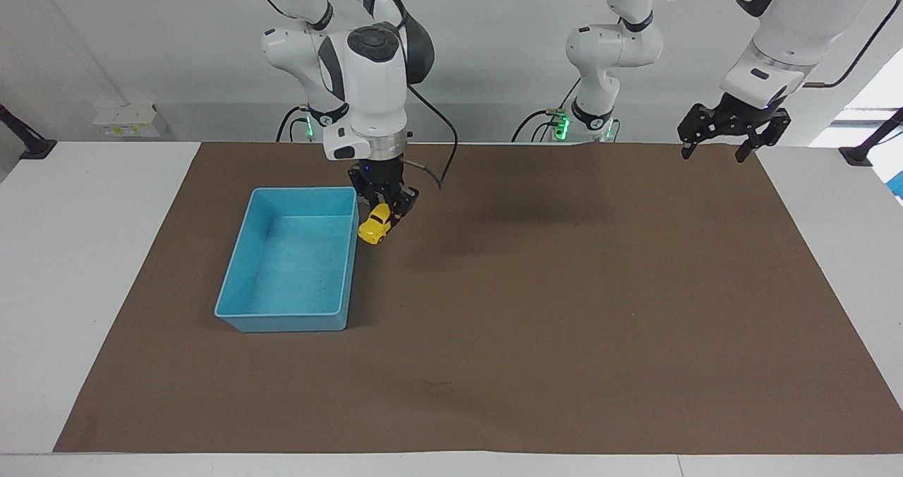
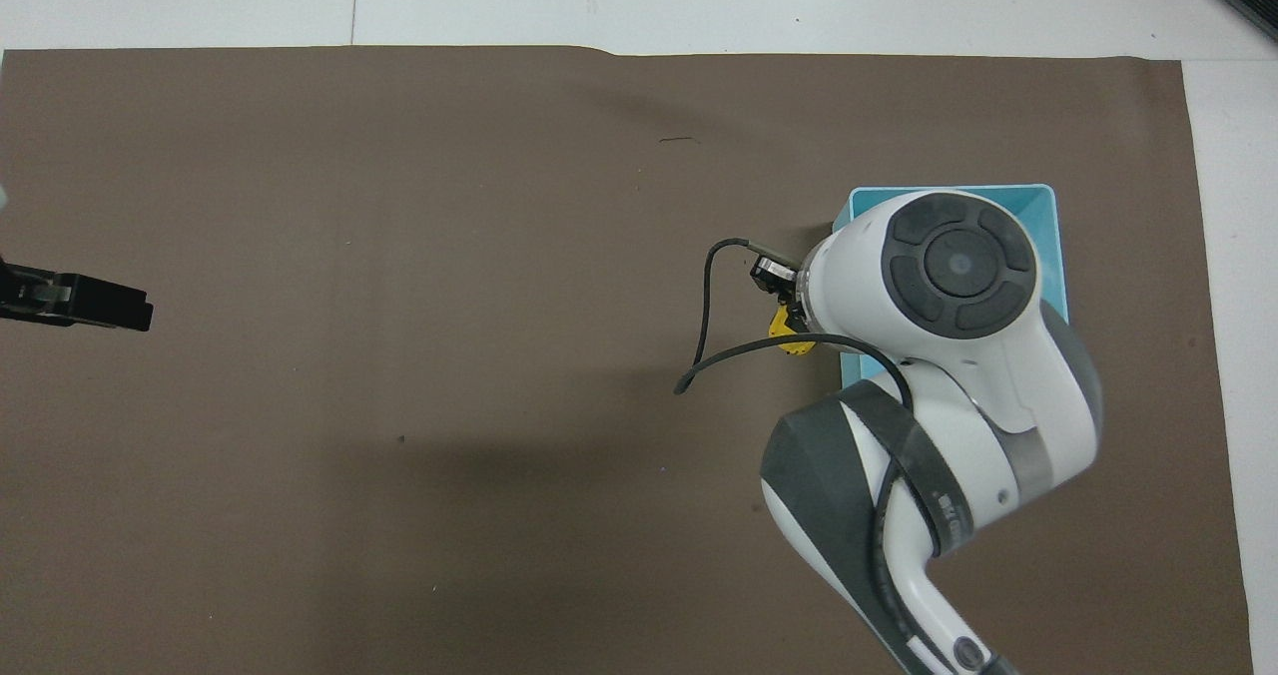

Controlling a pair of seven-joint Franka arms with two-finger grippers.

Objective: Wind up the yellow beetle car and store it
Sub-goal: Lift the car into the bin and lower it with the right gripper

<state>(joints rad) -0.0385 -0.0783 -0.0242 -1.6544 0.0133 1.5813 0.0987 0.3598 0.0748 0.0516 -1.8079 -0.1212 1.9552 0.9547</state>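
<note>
The right gripper (image 1: 384, 205) holds the yellow beetle car (image 1: 374, 225) in the air, its fingers closed on the upper end of the car. The car hangs just beside the blue bin (image 1: 243, 251), over its wall nearest the table's middle. Its long axis is tilted, with the lower end pointing down toward the bin. The left gripper (image 1: 730, 133) waits over the brown mat (image 1: 564, 308) at the left arm's end, with its fingers spread wide.

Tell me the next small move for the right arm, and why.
Probably carry the car a little farther sideways until it hangs over the inside of the bin, then lower and release. The right gripper holds the car tilted in the air, just outside the bin's wall on the side toward the table's middle, so opening now would likely drop it on the mat. The left gripper waits.
</note>
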